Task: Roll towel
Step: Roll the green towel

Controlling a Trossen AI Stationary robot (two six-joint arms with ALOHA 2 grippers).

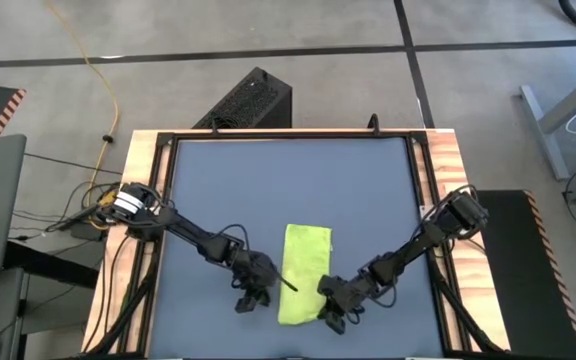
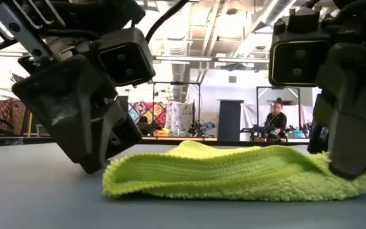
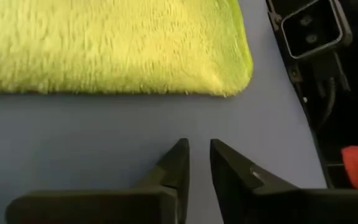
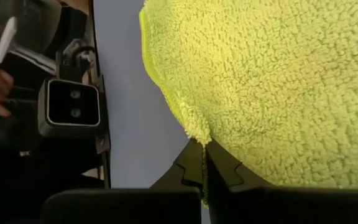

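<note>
The lime yellow-green towel (image 1: 304,268) lies flat on the blue-grey table as a folded narrow rectangle, its long sides running near to far; it also shows in the low view (image 2: 234,173). My left gripper (image 1: 253,298) stands low on the table just left of the towel's near end (image 3: 104,43). It is open by only a narrow gap (image 3: 199,154) and touches nothing. My right gripper (image 1: 330,312) is at the towel's near right corner, shut on its edge (image 4: 202,157). My right gripper pinches the towel's edge at its near right corner (image 4: 199,134) between its two fingers. The fingers come slanting down from the table's right side. The corner is slightly raised at the fingers, and the rest of the towel (image 4: 278,81) lies on the table.
A wooden frame (image 1: 446,200) borders the table mat, and a black box (image 1: 253,100) stands beyond the far edge. Bare mat (image 1: 288,180) stretches beyond the towel's far end. People stand far off in the room behind (image 2: 276,117).
</note>
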